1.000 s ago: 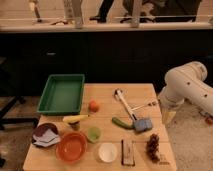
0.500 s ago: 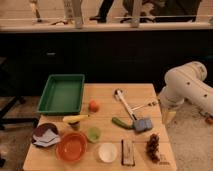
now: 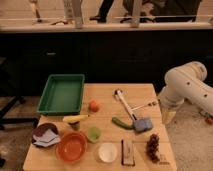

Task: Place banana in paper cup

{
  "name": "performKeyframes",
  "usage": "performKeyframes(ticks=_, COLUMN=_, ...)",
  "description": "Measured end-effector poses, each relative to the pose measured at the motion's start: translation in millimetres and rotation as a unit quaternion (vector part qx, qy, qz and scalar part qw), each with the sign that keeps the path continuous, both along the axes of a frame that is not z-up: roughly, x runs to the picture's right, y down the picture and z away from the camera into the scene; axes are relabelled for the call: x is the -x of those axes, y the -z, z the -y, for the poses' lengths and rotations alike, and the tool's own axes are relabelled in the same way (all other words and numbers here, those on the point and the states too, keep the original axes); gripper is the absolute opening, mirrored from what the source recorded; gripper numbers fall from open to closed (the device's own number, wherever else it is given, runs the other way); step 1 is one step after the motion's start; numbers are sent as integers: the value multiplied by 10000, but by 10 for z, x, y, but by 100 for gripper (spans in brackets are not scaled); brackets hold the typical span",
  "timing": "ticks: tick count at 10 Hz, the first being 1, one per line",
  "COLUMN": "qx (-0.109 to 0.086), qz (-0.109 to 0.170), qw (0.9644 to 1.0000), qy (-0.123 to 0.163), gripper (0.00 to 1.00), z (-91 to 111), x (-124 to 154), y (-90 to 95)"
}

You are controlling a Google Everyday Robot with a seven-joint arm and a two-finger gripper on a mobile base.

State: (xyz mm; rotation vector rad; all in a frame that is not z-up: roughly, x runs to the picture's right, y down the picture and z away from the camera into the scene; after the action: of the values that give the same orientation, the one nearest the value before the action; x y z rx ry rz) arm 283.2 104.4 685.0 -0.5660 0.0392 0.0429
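- Banana [image 3: 75, 119] lying flat on counter [image 3: 106, 95], just below green tray [image 3: 62, 94] and above orange bowl [image 3: 71, 147]; untouched, waiting for pickup.
- Paper cup [image 3: 107, 152] standing mouth-up near front edge, right of bowl, apart from banana; sitting ready to receive.
- Hand [image 3: 169, 116] hanging beside counter's right edge, well apart from both, probably keeping clear before reaching. Spread or pressed together: cannot tell.
- Compared with earlier frames, nothing shifting; arm holding same pose.

White arm [image 3: 187, 82] bent at far right, claw [image 3: 168, 116] hanging down beneath it
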Motion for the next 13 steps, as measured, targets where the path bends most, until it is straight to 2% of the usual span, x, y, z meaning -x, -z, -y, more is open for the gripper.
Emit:
performKeyframes(ticks=8, qx=-1, qz=-2, qw=10000, qy=-1, gripper=80, z=3, x=-6, y=-2)
performKeyframes(ticks=9, qx=26, qz=-48, qw=10000, qy=67, gripper=80, z=5, x=-37, y=-38)
performKeyframes(ticks=11, qx=78, qz=120, qw=9996, qy=261, gripper=80, z=19, x=94, y=-160)
performKeyframes(ticks=13, qx=183, qz=260, qw=9986, qy=434, gripper=80, z=-21, x=279, y=-163)
